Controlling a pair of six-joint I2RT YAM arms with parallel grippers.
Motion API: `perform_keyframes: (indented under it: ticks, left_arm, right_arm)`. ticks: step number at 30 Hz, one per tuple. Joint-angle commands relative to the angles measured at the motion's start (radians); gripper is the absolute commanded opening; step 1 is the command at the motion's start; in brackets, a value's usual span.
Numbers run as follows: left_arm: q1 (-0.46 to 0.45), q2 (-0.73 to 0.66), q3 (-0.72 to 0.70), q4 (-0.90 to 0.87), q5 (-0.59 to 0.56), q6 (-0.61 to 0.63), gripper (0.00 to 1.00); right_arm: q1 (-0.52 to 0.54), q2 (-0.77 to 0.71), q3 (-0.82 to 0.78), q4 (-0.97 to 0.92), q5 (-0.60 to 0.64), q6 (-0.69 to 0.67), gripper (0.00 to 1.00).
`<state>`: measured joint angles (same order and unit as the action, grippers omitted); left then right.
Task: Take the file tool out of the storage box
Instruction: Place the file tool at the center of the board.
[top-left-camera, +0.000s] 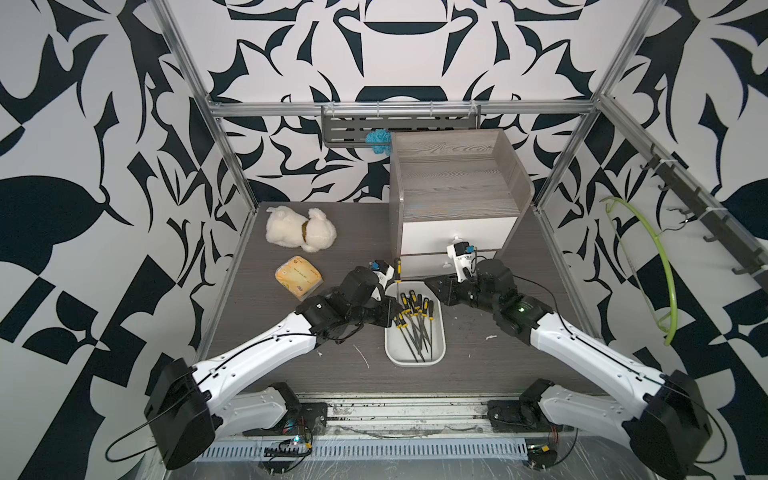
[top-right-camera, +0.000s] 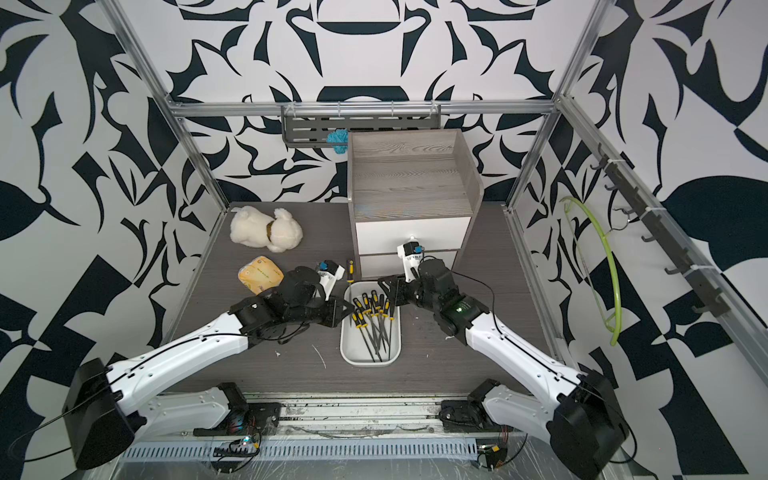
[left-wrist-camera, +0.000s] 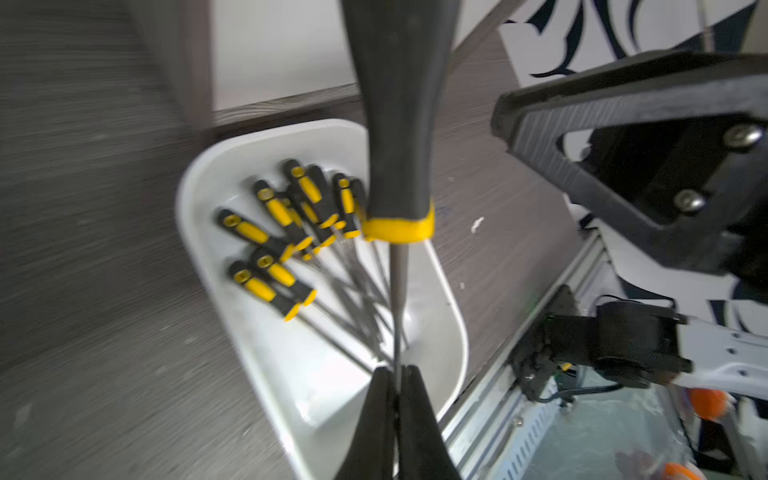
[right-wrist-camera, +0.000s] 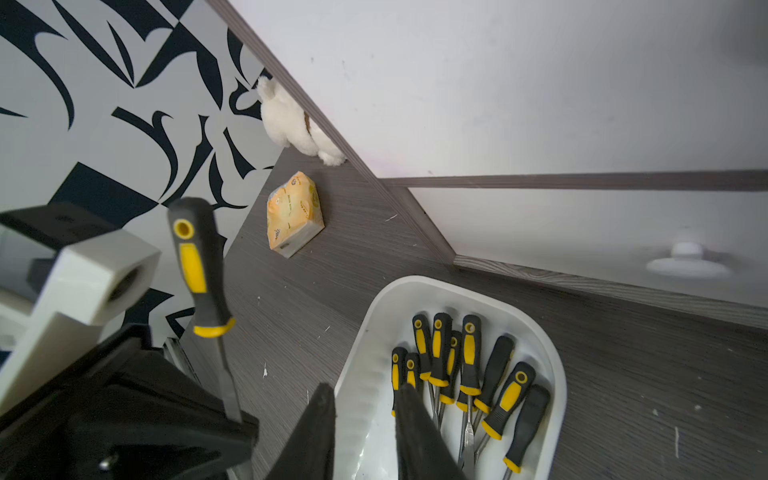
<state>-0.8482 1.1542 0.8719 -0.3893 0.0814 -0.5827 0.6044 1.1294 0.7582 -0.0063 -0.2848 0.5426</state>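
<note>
The storage box (top-left-camera: 441, 332) is a shallow white tray on the table in front of the cabinet, seen in both top views (top-right-camera: 344, 340). Several black-and-yellow files (top-left-camera: 413, 309) lie in it. My left gripper (left-wrist-camera: 397, 370) is shut on the thin metal shaft of one file tool (left-wrist-camera: 399, 124). This file tool (top-left-camera: 397, 268) stands upright, handle up, above the box's far left corner. My right gripper (right-wrist-camera: 365, 415) is open in the air above the far right part of the box.
A grey wood-grain cabinet (top-left-camera: 453, 187) with white drawers stands right behind the box. A white plush dog (top-left-camera: 299, 230) and a yellow tissue pack (top-left-camera: 298, 278) lie at the left. A green hanger (top-left-camera: 665, 266) hangs on the right wall.
</note>
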Motion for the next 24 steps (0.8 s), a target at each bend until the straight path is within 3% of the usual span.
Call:
perform_keyframes:
  ticks: [1,5,14,20,24]
  left_arm:
    - [0.038,0.039,-0.009,-0.347,-0.143,0.026,0.0]
    - [0.122,0.189,-0.045,-0.313,0.008,0.047,0.0]
    - [0.162,0.503,0.091,-0.354,0.042,0.091,0.0]
    - [0.207,0.539,0.091,-0.316,0.145,0.109,0.0]
    - [0.211,0.563,0.119,-0.351,0.145,0.117,0.0]
  right_arm:
    - [0.044,0.065,0.095,-0.094,-0.01,-0.061,0.3]
    - [0.128,0.139,0.179,-0.208,0.103,-0.142,0.29]
    - [0.148,0.21,0.218,-0.26,0.127,-0.151,0.27]
    - [0.149,0.259,0.251,-0.316,0.136,-0.16,0.27]
    - [0.153,0.331,0.291,-0.35,0.116,-0.163,0.27]
